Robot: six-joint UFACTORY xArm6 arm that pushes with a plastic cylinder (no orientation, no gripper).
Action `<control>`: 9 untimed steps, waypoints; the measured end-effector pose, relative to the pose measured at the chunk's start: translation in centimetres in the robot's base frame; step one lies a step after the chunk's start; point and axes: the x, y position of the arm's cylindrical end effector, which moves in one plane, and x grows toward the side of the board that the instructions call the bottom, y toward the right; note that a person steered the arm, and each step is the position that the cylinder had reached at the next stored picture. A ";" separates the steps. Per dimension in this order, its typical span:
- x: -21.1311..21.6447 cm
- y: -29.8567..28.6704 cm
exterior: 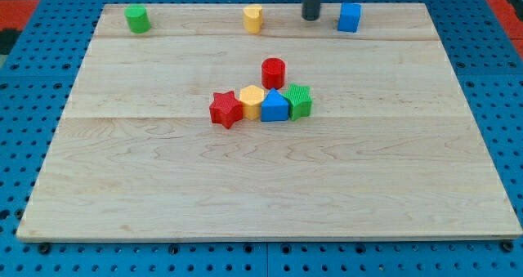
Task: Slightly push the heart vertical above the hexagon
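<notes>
The yellow heart (252,19) sits near the view's top edge of the wooden board, a little left of centre. The yellow hexagon (252,102) lies near the board's middle, almost straight below the heart in the view. My tip (311,17) is the end of the dark rod at the view's top, to the right of the heart and apart from it, between the heart and the blue cube (350,17).
A red star (225,110), a blue block (274,107) and a green block (299,100) form a row with the hexagon; a red cylinder (273,72) stands just above them. A green cylinder (137,19) is at the top left. The board's top edge (204,5) is close behind the heart.
</notes>
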 end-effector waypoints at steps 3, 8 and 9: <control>-0.1 -3.1; 0.1 -5.8; 0.6 -6.3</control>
